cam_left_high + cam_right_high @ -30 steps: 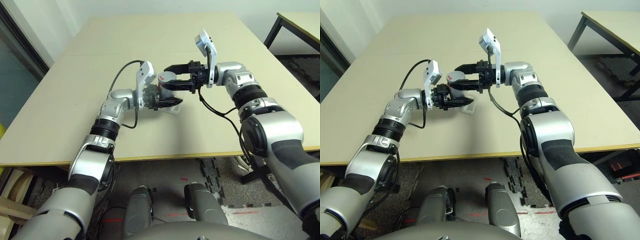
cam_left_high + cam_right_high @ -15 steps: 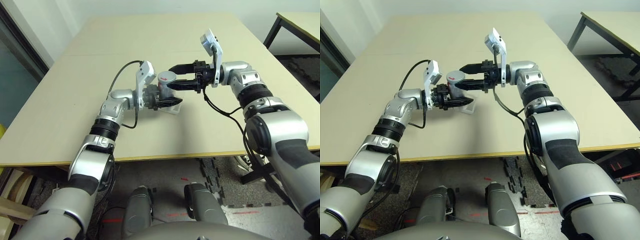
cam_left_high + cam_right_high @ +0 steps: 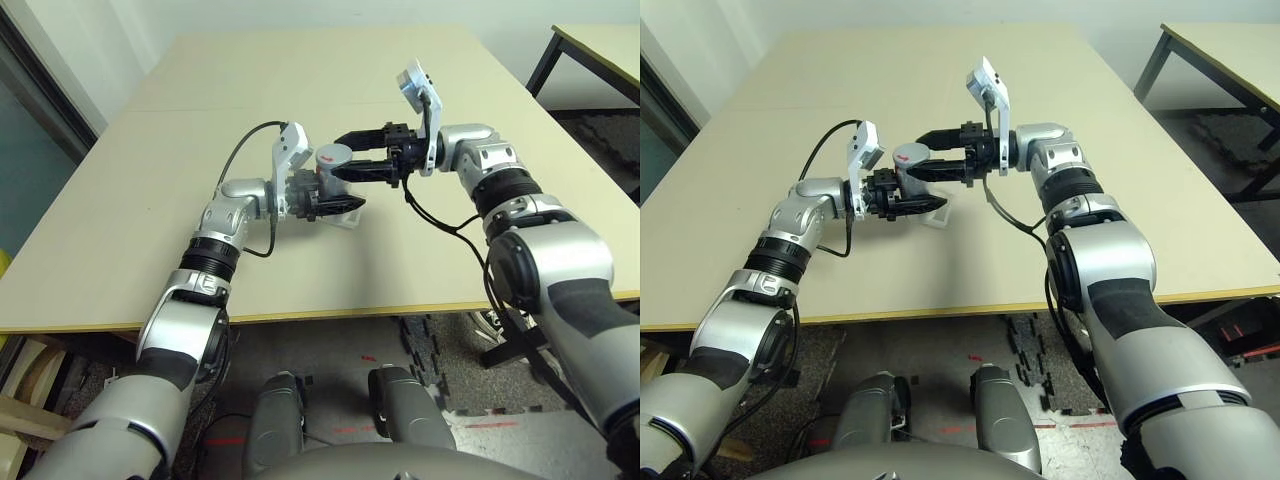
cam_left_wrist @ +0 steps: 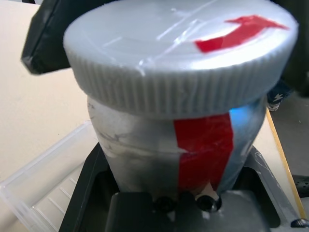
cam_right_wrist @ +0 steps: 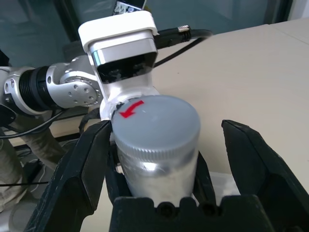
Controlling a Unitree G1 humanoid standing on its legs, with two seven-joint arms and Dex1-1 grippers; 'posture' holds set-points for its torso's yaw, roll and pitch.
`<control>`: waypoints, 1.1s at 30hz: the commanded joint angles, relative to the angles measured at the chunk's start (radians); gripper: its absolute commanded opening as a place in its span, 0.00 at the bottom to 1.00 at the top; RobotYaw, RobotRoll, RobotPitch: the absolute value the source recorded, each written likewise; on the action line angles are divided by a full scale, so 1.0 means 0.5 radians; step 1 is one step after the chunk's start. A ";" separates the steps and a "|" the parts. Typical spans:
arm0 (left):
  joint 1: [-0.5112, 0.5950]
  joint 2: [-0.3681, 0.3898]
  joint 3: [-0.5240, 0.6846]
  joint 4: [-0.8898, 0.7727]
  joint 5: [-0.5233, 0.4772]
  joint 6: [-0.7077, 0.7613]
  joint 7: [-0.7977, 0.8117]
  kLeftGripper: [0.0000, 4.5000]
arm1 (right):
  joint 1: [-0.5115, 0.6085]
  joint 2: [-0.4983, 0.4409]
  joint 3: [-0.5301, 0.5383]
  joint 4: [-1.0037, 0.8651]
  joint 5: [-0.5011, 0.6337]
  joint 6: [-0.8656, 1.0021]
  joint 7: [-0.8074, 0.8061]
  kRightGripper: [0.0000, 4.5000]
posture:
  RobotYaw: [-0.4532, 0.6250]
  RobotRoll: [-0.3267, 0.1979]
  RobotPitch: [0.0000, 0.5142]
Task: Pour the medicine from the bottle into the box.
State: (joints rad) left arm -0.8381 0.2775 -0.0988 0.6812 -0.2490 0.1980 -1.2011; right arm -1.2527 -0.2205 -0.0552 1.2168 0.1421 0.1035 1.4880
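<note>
My left gripper (image 3: 335, 207) is closed on the bottle (image 3: 330, 165), near the middle of the head views, a little above the desk (image 3: 420, 260). The bottle stands about upright, and its grey ribbed cap (image 4: 181, 63) is on, with a red arrow on top. A red stripe runs down the silvery body (image 4: 205, 150).

My right gripper (image 3: 345, 155) comes from the right side of the frame and points to the left. Its jaws are wide apart, one on each side of the cap. In the right wrist view one finger (image 5: 84, 164) is very close to the cap or touches it; I cannot tell which. The other finger (image 5: 256, 164) stands clear of it.

The box (image 3: 350, 217) lies on the desk just beside and under my left gripper. In the left wrist view its clear corner (image 4: 43, 188) shows in the lower left.
</note>
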 commanded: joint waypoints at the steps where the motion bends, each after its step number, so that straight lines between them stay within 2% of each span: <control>1: -0.015 -0.007 -0.018 0.023 0.032 -0.023 -0.009 0.62 | -0.048 0.007 -0.007 -0.037 0.012 0.009 0.016 1.00 | 0.22 0.62 0.07; 11: -0.017 -0.011 -0.017 0.044 0.043 -0.036 -0.010 0.62 | -0.054 0.012 -0.012 -0.031 0.018 0.007 0.014 1.00 | 0.22 0.62 0.06; 14: -0.018 -0.011 -0.014 0.047 0.046 -0.038 -0.010 0.62 | -0.054 0.013 -0.011 -0.030 0.017 0.005 0.013 0.86 | 0.22 0.62 0.05; 18: -0.021 -0.010 -0.011 0.049 0.048 -0.040 -0.010 0.62 | -0.049 0.013 -0.003 -0.031 0.008 -0.003 0.023 0.57 | 0.22 0.62 0.05; 26: -0.015 -0.008 -0.013 0.041 0.047 -0.037 -0.015 0.62 | -0.059 0.017 -0.049 -0.026 0.058 0.070 0.032 0.57 | 0.22 0.62 0.05; 33: -0.005 -0.010 -0.019 0.033 0.047 -0.034 -0.020 0.62 | -0.192 -0.014 -0.389 0.015 0.381 0.571 -0.111 0.57 | 0.22 0.62 0.05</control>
State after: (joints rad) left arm -0.8459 0.2733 -0.0991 0.6876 -0.2363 0.1799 -1.2034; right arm -1.3285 -0.2186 -0.2093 1.2215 0.2882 0.3408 1.4607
